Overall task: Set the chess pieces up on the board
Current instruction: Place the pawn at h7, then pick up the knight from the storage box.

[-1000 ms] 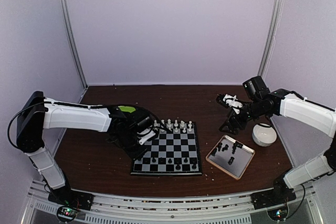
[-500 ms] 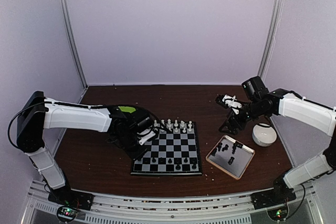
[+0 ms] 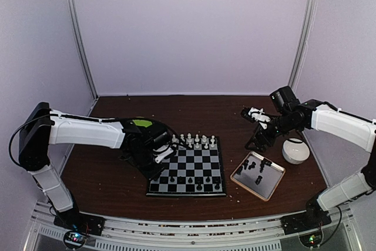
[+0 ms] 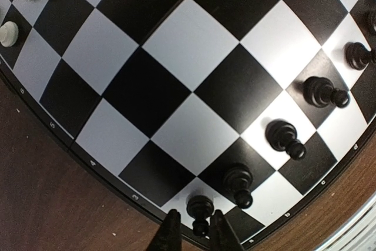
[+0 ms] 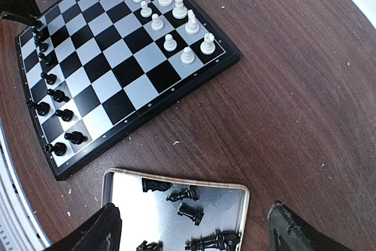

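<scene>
Left tool point(image 4: 194, 218) loosened around pawn point(image 4: 200, 206), arm point(image 3: 88, 131) outstretched.

Left gripper point(image 4: 194, 227) ajar; right gripper point(image 5: 191, 227) wide

Place: robot test lab | Signs: plain pale walls point(image 3: 188, 33), metal corner posts point(image 3: 79, 39), two arms point(image 3: 88, 131) bolted to table-edge rail point(image 3: 188, 232)

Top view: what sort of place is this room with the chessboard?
Likely a robot test booth: plain walls enclose one table, a left arm and right arm flank a chessboard.
</scene>
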Tool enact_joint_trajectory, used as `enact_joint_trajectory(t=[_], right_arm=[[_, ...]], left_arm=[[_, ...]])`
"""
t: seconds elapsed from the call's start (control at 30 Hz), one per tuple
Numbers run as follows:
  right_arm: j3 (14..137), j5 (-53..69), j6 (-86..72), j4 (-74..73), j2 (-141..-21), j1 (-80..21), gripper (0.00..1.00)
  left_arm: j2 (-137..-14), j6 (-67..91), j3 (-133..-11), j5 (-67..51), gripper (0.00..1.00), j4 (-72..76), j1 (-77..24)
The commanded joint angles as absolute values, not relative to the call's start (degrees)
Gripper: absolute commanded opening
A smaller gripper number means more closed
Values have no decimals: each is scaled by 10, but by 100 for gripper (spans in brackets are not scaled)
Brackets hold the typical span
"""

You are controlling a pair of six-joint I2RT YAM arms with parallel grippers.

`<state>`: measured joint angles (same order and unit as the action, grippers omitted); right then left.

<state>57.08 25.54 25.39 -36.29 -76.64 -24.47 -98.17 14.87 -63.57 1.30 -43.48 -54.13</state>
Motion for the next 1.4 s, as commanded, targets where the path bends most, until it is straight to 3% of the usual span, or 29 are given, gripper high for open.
enact_joint_trajectory(t=[0.0,0.2,0.5,0.87,1.1,1.37], right_arm=[[589,256,259,-367,-769,-248,86],[589,256,259,-367,-768,-248,86],[610,239,300,-429,-763,-232,85],[541,180,567,-559,-717,-221,62],[488,131,741,-547,-723,-234,58],[493,96,780,-519,-783,-281,55]], left_arm=[[-981,147,-637,18,21,-433,-538],[-957,147,-656,29,28,-453,-538],[-934,140,-774,89,29,-495,-538],[-975,163,-842,22,30,-297,-549],[-1004,169,-857,-3,30,-264,-570],[-1005,206,-835,-3,32,-249,-570]])
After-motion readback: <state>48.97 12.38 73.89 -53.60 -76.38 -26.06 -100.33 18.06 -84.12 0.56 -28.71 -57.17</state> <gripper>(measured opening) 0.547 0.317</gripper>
